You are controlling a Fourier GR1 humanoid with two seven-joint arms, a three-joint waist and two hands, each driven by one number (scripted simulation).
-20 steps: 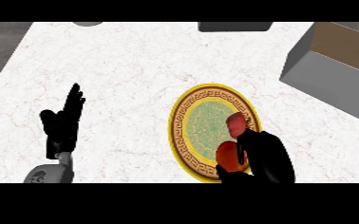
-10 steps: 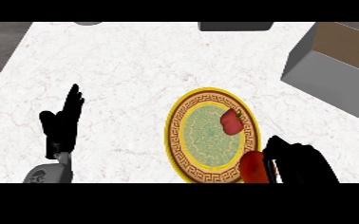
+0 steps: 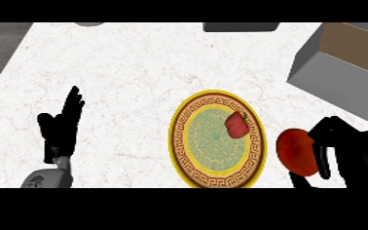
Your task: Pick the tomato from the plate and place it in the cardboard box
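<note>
Right hand [image 3: 338,151] over at the lower right, fingers curled round the tomato [image 3: 298,152] and holding it off the plate, just past the plate's right rim. Looks lifted above the white counter [image 3: 144,68], though can't really tell how high. Most of the tomato showing, only the right edge tucked behind the black fingers.

Plate [image 3: 188,141] sitting near the bottom middle, round with a gold patterned border and a greenish centre. Still got one small red thing [image 3: 238,124] on it, toward the upper right of the plate, with a bit of green at the top. Strawberry or a small pepper maybe, can't say for sure. Not touching the tomato, close by though.

Cardboard box [image 3: 338,73] up in the right corner, grey outer wall facing in, brown inside just visible at the top right edge. Well apart from the tomato, up and to the right of the hand. Nothing visible in it from here.

Left hand [image 3: 63,126] parked at the lower left, fingers straight and pointing up, open, holding nothing. Bit of grey forearm [image 3: 46,178] under it at the bottom edge. Well away from the plate.

Along the back edge, a dark grey block [image 3: 241,27] near the middle and a sliver of something grey and rounded [image 3: 90,24] toward the left, both cut off by the top of the view.
</note>
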